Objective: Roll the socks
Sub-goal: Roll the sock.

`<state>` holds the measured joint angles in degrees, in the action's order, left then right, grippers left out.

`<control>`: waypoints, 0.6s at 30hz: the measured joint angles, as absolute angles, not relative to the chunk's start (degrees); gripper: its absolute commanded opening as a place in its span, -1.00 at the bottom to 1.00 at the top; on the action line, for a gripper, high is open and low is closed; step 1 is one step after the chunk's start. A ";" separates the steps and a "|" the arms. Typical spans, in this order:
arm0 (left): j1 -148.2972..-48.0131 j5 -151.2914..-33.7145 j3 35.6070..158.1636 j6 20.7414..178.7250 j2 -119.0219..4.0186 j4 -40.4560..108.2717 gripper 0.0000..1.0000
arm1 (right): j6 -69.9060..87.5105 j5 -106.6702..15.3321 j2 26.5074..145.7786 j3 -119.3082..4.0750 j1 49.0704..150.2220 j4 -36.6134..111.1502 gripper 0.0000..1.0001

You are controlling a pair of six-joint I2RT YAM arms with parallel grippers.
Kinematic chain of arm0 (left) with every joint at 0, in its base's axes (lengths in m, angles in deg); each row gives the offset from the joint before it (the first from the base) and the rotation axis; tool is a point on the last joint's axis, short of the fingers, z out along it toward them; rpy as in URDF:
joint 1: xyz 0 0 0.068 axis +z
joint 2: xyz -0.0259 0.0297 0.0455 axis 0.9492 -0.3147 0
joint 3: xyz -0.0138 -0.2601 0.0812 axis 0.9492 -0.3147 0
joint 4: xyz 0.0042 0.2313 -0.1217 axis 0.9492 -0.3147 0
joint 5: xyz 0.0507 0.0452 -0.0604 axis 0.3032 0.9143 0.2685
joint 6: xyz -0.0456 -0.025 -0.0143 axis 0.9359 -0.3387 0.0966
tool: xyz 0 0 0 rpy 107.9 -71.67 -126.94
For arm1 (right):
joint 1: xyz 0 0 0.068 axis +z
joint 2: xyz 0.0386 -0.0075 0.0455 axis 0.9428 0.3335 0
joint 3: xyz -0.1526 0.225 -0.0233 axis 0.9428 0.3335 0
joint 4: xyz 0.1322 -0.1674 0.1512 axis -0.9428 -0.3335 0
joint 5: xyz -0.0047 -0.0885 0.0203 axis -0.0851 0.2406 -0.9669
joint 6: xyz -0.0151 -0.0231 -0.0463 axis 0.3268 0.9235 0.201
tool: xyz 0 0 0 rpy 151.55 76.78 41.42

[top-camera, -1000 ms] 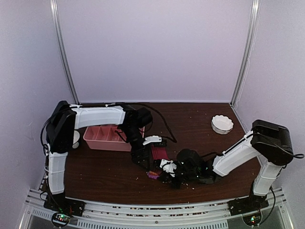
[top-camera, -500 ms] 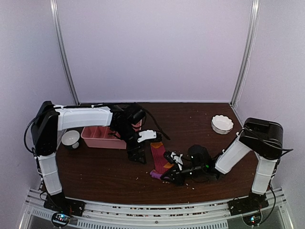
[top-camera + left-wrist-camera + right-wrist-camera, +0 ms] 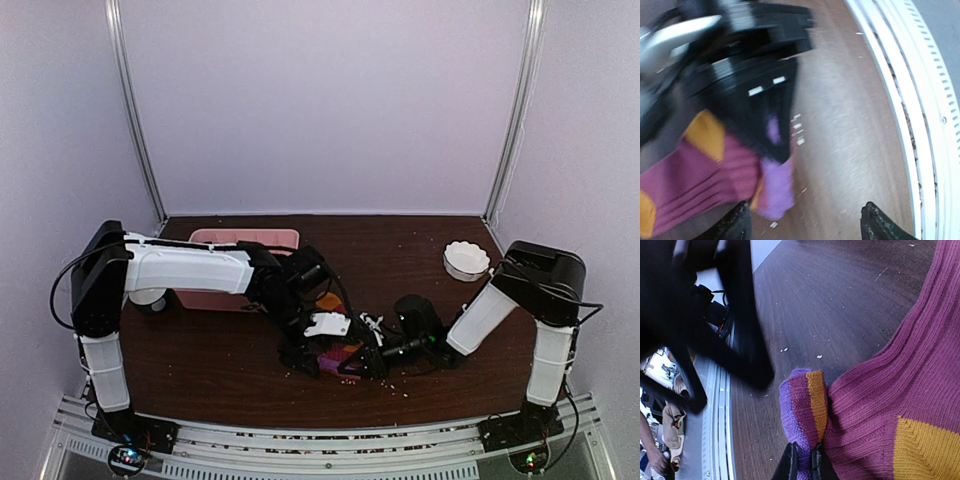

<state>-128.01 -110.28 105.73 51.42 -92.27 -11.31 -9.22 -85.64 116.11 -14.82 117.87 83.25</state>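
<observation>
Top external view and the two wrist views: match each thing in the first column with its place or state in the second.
Things:
1. striped sock
2. pink tray
3. white bowl
4. right gripper

Places or states:
A. at the back left, partly hidden
B. shut, pinching a purple end
C. lying near the front middle
D. at the back right, standing alone

Pairs: 1-C, 2-A, 3-D, 4-B
</observation>
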 measured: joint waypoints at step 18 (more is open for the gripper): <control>-130.09 -107.42 105.84 51.18 -99.48 -5.01 -0.35 | -12.74 -88.70 116.59 -17.14 116.34 78.24 -1.00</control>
<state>-130.09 -107.42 105.84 51.18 -99.48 -5.01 -12.74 -88.70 116.59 -17.14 116.34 78.24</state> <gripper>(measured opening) 0.363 0.075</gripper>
